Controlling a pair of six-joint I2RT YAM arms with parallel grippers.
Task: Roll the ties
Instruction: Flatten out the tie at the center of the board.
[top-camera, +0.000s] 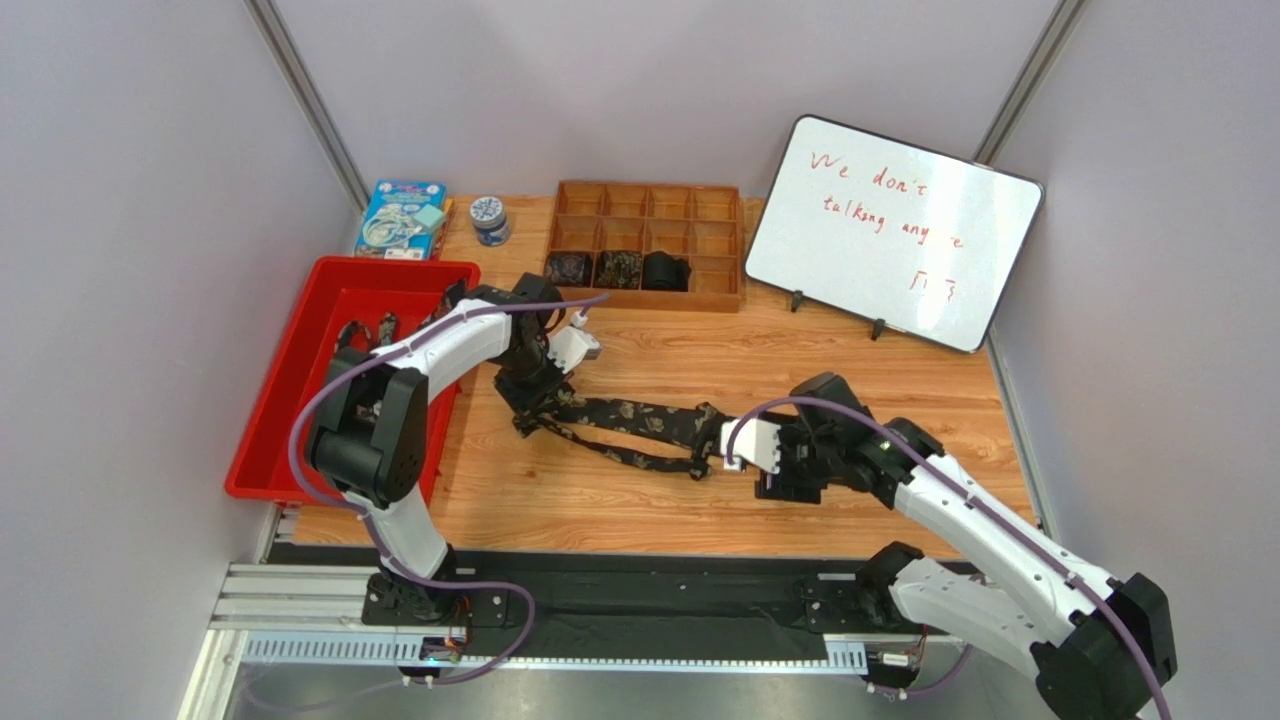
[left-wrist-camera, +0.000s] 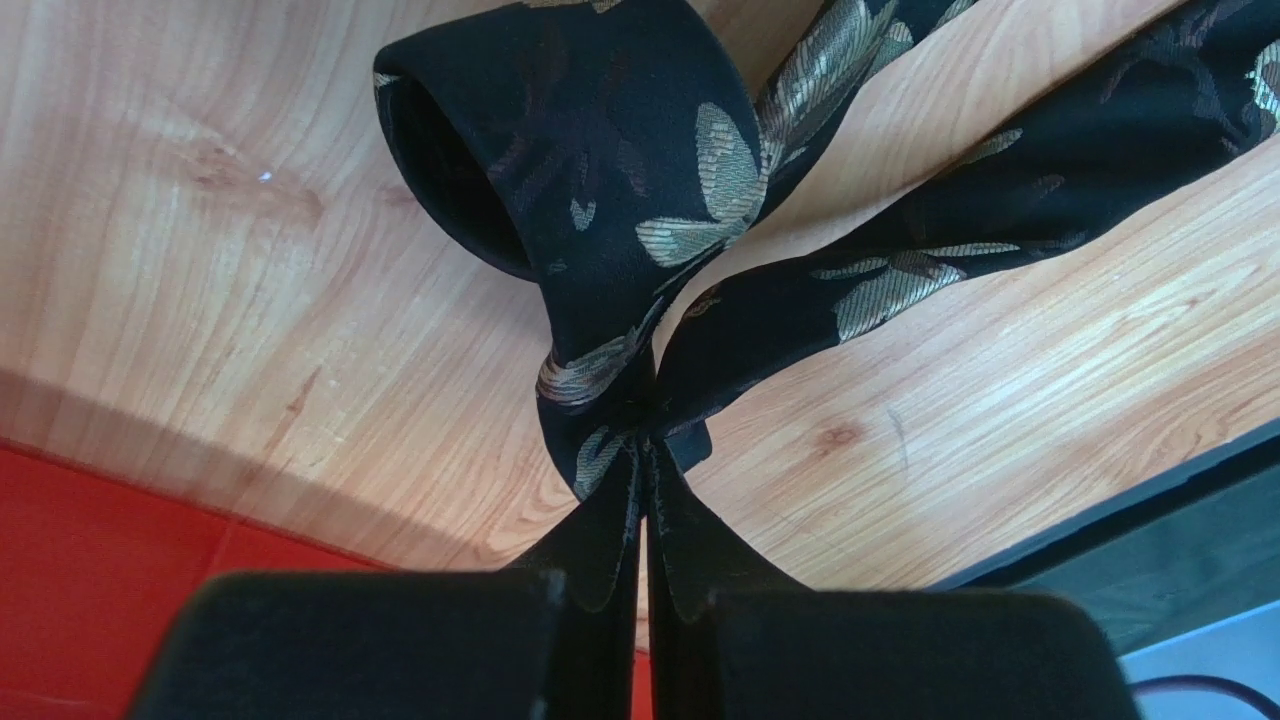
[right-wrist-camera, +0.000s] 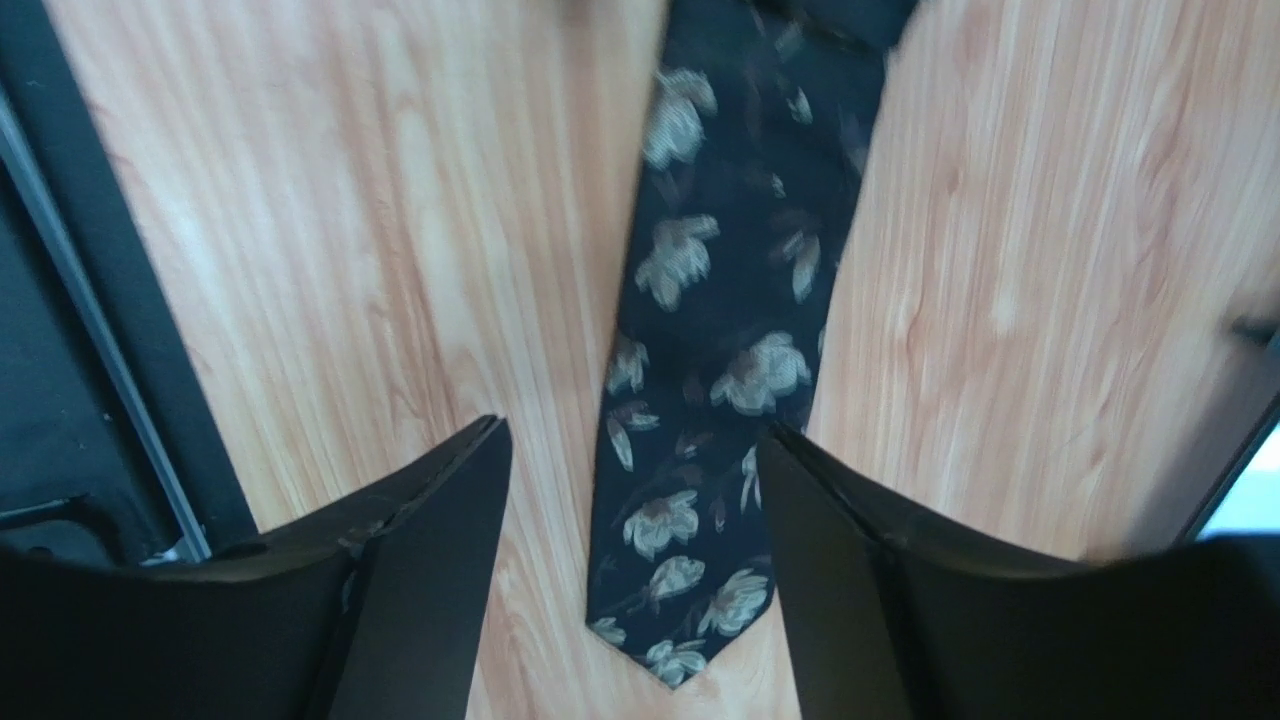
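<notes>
Pinched shut, the left hand (left-wrist-camera: 646, 480) clamps a looped fold of the dark, pale-flowered fabric necktie (top-camera: 639, 428), stretched mid-frame across the wooden tabletop (top-camera: 842, 360). Right hand (right-wrist-camera: 631, 443) gapes open, the tie's pointed tip lying between its fingers. Three coiled ties (top-camera: 618, 270) sit in the brown tray (top-camera: 718, 240), upper centre.

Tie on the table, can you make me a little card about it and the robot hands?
tie: long, stretched across the wooden table
left gripper: shut, pinching a folded bit of the tie
right gripper: open, one finger each side of the pointed end
rolled ties: three, in the wooden tray
</notes>
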